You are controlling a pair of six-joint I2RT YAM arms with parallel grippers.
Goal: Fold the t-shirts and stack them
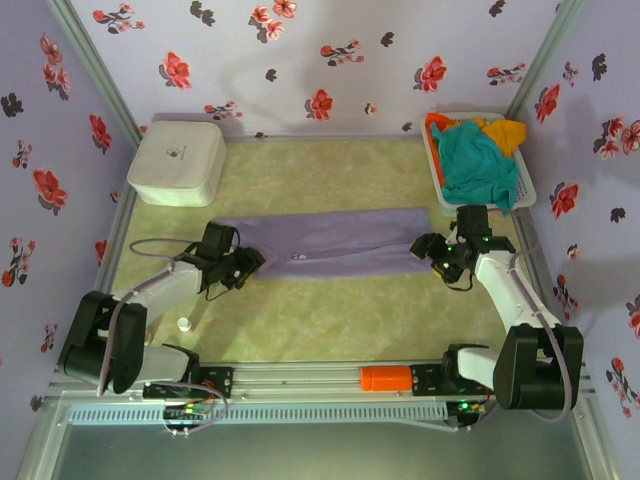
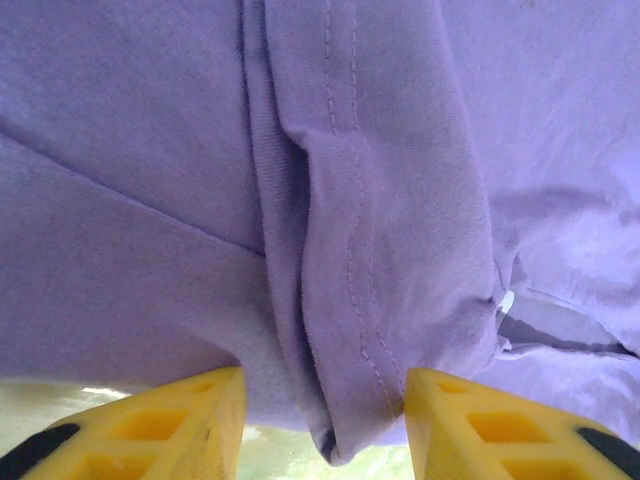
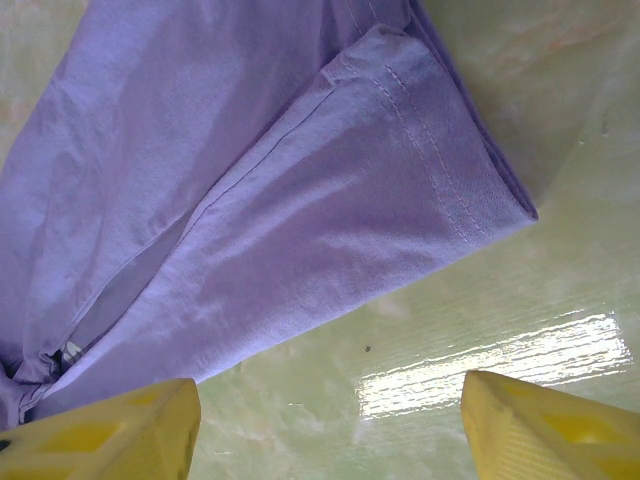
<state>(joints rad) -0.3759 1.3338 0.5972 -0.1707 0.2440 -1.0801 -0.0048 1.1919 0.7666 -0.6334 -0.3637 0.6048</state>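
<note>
A pale lavender t-shirt (image 1: 330, 243) lies folded into a long strip across the middle of the table. My left gripper (image 1: 250, 262) is at its left end. In the left wrist view the yellow fingers (image 2: 190, 420) stand apart, with a stitched fold of the shirt (image 2: 350, 300) hanging between them. My right gripper (image 1: 425, 250) is at the strip's right end. It is open (image 3: 330, 395) over bare table, just beside the hemmed corner of the shirt (image 3: 440, 190). Teal (image 1: 478, 160), orange (image 1: 438, 122) and yellow (image 1: 505, 132) t-shirts lie heaped at the back right.
The heaped shirts sit in a white basket (image 1: 525, 192) in the back right corner. A white rounded box (image 1: 177, 162) stands at the back left. A small white object (image 1: 184, 323) lies near the left arm, and an orange piece (image 1: 385, 378) sits on the front rail.
</note>
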